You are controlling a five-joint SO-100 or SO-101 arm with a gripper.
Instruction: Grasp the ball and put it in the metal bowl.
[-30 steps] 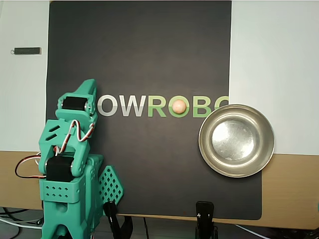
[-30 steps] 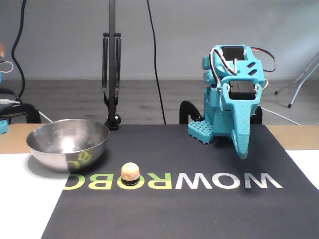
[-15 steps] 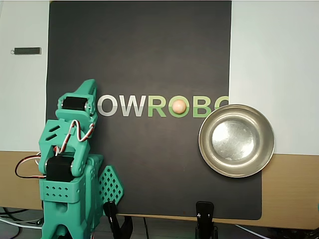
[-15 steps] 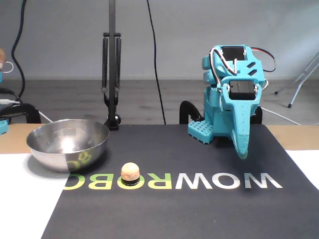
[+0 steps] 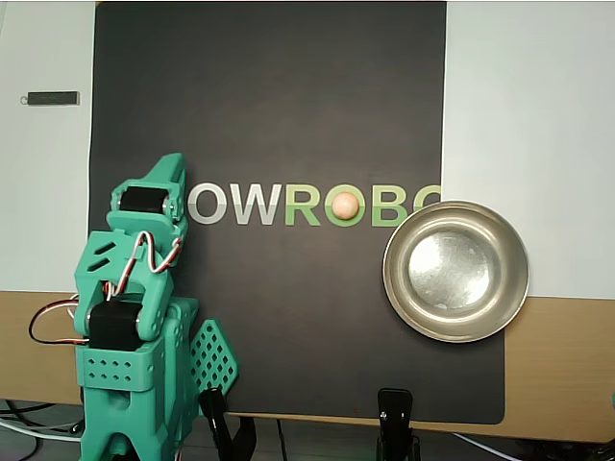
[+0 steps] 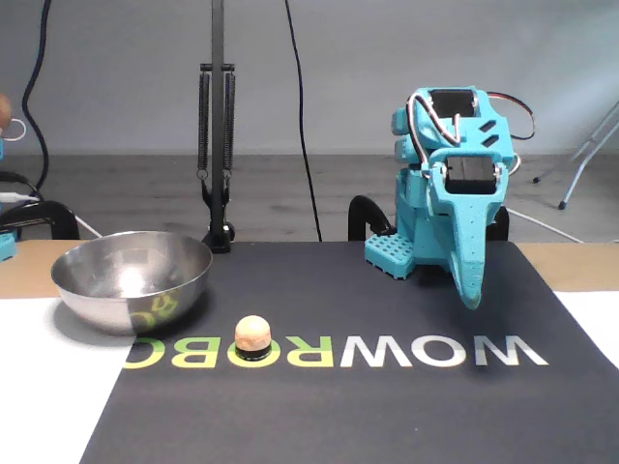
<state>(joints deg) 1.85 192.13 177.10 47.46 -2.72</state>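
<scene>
The ball [image 5: 344, 205] is seen resting on the dark mat [image 5: 269, 86], seated in the middle of the green letter O of the printed lettering [image 5: 317, 206]; in the fixed view the ball [image 6: 252, 334] is shown sitting on that same letter, free of any contact. The ring of the letter appears to be used as a marked starting spot, which would explain why the ball is placed there rather than loose on the mat.

Taking the ball as landmark, the metal bowl [image 5: 455, 270] is found near it, to the right and slightly below in the overhead view, overlapping the mat's right edge and covering the end of the lettering. In the fixed view the metal bowl [image 6: 132, 279] is placed to the left of the ball and a little behind it, empty (only reflections are seen in its bottom).

The gripper [image 6: 468, 290] is held well apart from the ball, to its right in the fixed view, with the arm folded over its base and the tip pointing down above the mat. In the overhead view the gripper [image 5: 169, 165] lies far to the left of the ball. Its fingers are seen pressed together, with nothing between them. The reach toward the ball is judged not yet begun.
</scene>
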